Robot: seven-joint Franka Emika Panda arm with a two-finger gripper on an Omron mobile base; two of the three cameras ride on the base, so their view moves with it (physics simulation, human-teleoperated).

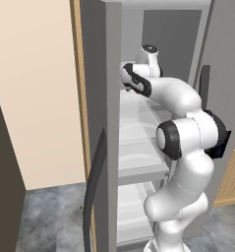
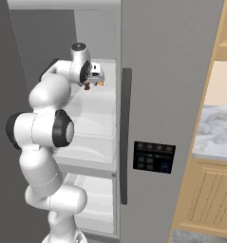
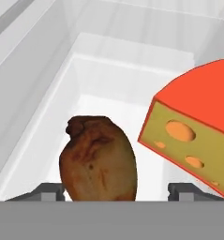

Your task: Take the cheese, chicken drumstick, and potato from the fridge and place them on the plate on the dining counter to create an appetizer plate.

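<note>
Glossy white arm [image 1: 185, 147], dark joint bands

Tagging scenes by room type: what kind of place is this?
Likely a home kitchen, rendered. The arm reaches into an open steel fridge with white shelves; a drumstick and cheese lie on one; a marble-topped wood counter stands to the right.

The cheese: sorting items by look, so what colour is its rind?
Bright red-orange rind on the cheese, over a yellow face with holes; clearest in the hand view.

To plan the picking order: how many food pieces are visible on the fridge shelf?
2: a dark brown chicken drumstick between the hand's fingertips, and a yellow-orange cheese wedge with red rind beside it on the right. More may be hidden.
</note>
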